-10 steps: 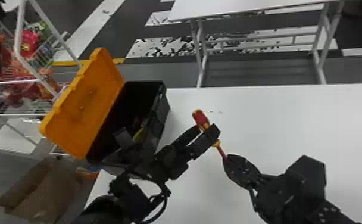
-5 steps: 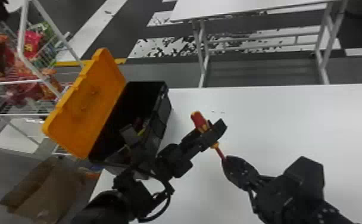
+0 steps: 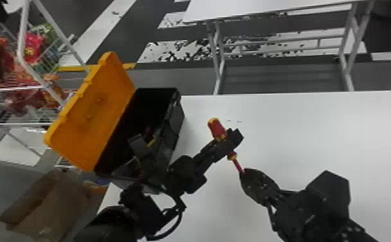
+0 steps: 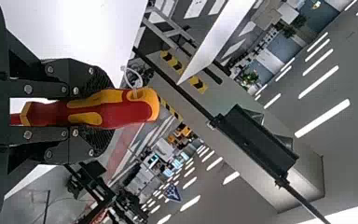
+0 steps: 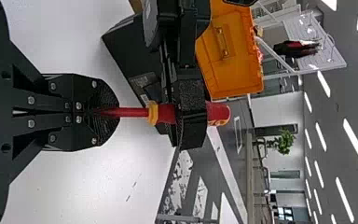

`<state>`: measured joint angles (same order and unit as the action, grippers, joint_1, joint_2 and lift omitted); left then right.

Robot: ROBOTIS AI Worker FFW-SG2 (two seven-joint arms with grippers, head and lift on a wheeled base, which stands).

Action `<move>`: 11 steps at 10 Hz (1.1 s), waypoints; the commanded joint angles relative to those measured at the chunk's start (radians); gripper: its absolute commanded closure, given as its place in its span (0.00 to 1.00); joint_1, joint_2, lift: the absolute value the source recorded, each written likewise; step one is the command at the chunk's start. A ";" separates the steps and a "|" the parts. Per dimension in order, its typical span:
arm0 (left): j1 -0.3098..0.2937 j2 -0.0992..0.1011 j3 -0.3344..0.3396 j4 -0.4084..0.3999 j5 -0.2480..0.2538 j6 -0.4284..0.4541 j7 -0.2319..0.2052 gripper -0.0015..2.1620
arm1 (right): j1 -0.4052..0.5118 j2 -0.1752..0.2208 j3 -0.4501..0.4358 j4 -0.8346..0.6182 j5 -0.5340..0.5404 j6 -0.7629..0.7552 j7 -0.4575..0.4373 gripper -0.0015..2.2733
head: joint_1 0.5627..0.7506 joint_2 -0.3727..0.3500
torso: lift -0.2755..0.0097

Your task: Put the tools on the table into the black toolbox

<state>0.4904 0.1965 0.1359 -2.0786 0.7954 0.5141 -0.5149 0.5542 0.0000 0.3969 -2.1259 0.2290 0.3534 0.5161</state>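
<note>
White bench point(image 3: 301, 135) lies beneath the raised screwdriver point(image 3: 216, 128): the left hand point(image 4: 100, 109) is clamped round its handle point(image 5: 219, 113), the right hand point(image 5: 114, 112) pinches its shaft point(image 5: 133, 112). Leftward, the open black toolbox point(image 3: 172, 125) seems partly filled already; boxing this tool remains.

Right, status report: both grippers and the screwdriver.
Left gripper holding screwdriver by handle. Right gripper pinching its shaft tip. Black toolbox open. Right's grip likely blocks transfer.

left arm point(image 3: 141, 206) and right arm point(image 3: 325, 206) angled inward, left claw point(image 3: 231, 141) clamped, right claw point(image 3: 245, 176) pinched tight
</note>
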 commanded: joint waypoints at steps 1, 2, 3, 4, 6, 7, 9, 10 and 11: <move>0.002 0.000 0.001 0.000 0.001 0.001 -0.002 0.98 | 0.009 0.001 -0.003 0.000 -0.007 -0.032 -0.004 0.21 | 0.70 0.97 | 0.70; 0.004 -0.002 0.001 0.000 0.001 0.001 -0.004 0.98 | 0.010 0.001 -0.007 0.000 -0.016 -0.032 -0.004 0.02 | 0.70 0.97 | 0.70; 0.005 -0.002 0.004 -0.003 0.001 -0.002 -0.004 0.98 | 0.016 0.001 -0.013 -0.002 -0.026 -0.050 -0.004 0.01 | 0.70 0.97 | 0.70; 0.008 -0.003 0.016 -0.014 0.001 0.001 -0.004 0.98 | 0.029 0.001 -0.030 -0.002 -0.045 -0.075 -0.004 0.01 | 0.70 0.97 | 0.70; 0.019 -0.008 0.079 -0.046 -0.001 -0.002 -0.001 0.98 | 0.070 0.001 -0.098 -0.003 -0.100 -0.124 -0.002 0.02 | 0.70 0.97 | 0.70; 0.023 -0.014 0.126 -0.060 -0.001 -0.002 -0.001 0.98 | 0.095 0.001 -0.138 -0.003 -0.129 -0.148 0.002 0.02 | 0.70 0.96 | 0.70; 0.027 -0.029 0.220 -0.084 -0.002 -0.009 0.006 0.98 | 0.135 0.001 -0.230 -0.003 -0.198 -0.185 0.030 0.03 | 0.70 0.97 | 0.70; 0.027 -0.037 0.269 -0.087 -0.007 -0.015 0.009 0.98 | 0.142 0.001 -0.280 -0.003 -0.237 -0.191 0.050 0.03 | 0.70 0.97 | 0.70; 0.020 -0.043 0.310 -0.086 -0.038 -0.042 0.016 0.98 | 0.155 0.001 -0.323 -0.003 -0.263 -0.195 0.061 0.03 | 0.70 0.98 | 0.70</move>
<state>0.5146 0.1572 0.4239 -2.1653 0.7715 0.4842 -0.4980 0.7023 0.0000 0.0989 -2.1293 -0.0191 0.1608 0.5768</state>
